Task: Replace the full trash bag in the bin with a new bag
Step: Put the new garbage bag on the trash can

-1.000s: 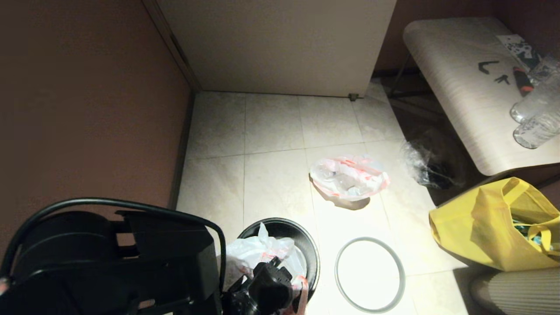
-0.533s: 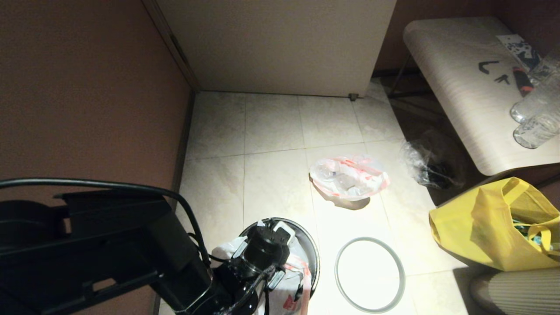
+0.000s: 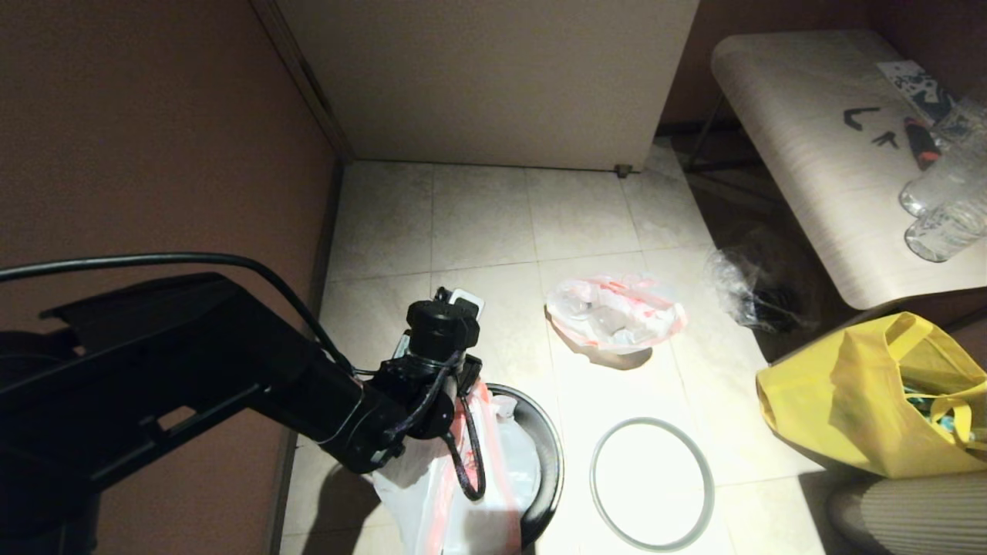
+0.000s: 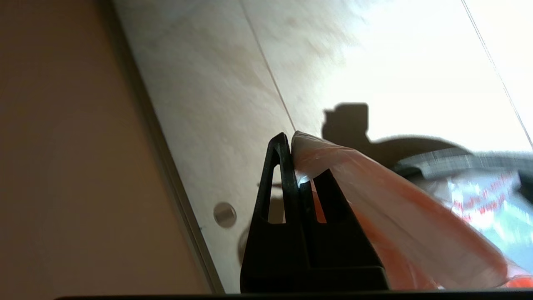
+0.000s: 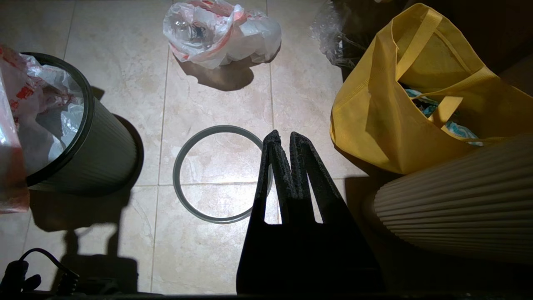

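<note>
The bin (image 5: 79, 158) is seen as grey, with ribbed sides. The new bag (image 3: 493, 478) hanging at its mouth is translucent white, marked with red lettering and a pinkish-red edge strip. The full bag (image 3: 615, 312) on the floor is white with red print. The ring (image 3: 651, 483) is grey. The tote (image 3: 871, 401) is bright yellow. The floor (image 3: 478, 223) is laid in pale beige tiles with thin dark seams. The tabletop (image 3: 810, 139) is shown in light wood grain. Both claws, left (image 4: 297, 166) and right (image 5: 283, 146), are black.
</note>
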Controlling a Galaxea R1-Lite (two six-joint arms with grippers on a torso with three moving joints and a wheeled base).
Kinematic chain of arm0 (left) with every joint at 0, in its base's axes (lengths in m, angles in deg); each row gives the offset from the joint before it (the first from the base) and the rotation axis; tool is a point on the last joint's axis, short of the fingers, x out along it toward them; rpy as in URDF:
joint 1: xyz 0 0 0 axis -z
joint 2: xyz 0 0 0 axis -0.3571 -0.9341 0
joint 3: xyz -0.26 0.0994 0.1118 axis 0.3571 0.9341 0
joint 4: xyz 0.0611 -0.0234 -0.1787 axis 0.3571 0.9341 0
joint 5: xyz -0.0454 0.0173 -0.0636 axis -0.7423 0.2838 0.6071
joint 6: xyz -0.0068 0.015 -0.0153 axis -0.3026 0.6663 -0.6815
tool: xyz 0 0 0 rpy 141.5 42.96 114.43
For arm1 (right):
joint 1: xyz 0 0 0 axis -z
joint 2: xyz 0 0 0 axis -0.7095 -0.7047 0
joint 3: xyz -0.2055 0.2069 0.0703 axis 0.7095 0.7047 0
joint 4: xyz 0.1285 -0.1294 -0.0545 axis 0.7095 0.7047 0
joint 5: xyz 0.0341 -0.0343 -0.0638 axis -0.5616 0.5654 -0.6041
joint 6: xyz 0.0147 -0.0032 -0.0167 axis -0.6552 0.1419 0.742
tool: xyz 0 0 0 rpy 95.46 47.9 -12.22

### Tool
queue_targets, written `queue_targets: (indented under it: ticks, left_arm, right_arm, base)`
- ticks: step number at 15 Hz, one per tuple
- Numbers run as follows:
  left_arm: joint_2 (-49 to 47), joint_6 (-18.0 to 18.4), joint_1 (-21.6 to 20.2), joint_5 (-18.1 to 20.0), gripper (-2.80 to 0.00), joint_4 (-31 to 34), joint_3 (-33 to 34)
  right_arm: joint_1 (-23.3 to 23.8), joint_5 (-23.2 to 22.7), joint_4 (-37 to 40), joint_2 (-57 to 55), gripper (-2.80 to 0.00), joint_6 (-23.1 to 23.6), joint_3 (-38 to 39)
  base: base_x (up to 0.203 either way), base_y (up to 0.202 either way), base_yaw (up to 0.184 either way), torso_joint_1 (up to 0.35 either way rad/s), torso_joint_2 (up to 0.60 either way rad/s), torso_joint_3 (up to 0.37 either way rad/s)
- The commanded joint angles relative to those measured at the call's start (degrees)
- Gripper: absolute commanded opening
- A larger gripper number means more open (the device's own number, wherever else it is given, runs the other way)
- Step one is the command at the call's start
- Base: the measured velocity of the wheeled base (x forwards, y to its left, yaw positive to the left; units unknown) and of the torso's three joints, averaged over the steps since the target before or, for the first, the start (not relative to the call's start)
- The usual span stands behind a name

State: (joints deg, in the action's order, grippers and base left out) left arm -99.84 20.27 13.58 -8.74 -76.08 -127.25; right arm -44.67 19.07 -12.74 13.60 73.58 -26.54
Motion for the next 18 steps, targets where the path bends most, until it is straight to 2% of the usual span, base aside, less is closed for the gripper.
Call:
queue_targets:
  ticks: [1,5,7,11,13,16,18]
  left_arm:
    - [-0.7,0.0,-0.5,-1.1,-2.8,-0.3,-3.5]
    - [-0.1,0.1,-0.9,-1.5,-2.8,0.9,-11.5]
    - [1.4,-0.3,-0.8,-1.5,-2.8,3.7,-13.2]
    - [0.9,-1.6,-1.5,-1.7,-2.8,3.7,-15.5]
    - [0.9,-5.5,-1.1,-1.9,-2.8,7.5,-21.1]
    - [0.2,-16.4,1.4,-1.4,-2.8,22.7,-27.9]
    - [-0.9,-23.3,2.2,1.1,-2.8,30.6,-29.9]
  right_arm:
    - [0.0,0.0,0.0,0.0,-2.8,0.0,0.0]
    - [0.0,0.0,0.0,0.0,-2.8,0.0,0.0]
    - [0.0,0.0,0.0,0.0,-2.8,0.0,0.0]
    - [0.0,0.0,0.0,0.0,-2.8,0.0,0.0]
    - [0.0,0.0,0.0,0.0,-2.8,0.0,0.0]
    - [0.0,0.0,0.0,0.0,-2.8,0.0,0.0]
    - [0.0,0.0,0.0,0.0,-2.8,0.0,0.0]
  base:
    - [0.0,0.0,0.0,0.0,0.0,0.0]
    - [0.0,0.0,0.0,0.0,0.0,0.0]
    - [0.0,0.0,0.0,0.0,0.0,0.0]
    - [0.0,0.0,0.0,0.0,0.0,0.0]
    - [0.0,0.0,0.0,0.0,0.0,0.0]
    - [0.0,0.0,0.0,0.0,0.0,0.0]
    - [0.0,0.0,0.0,0.0,0.0,0.0]
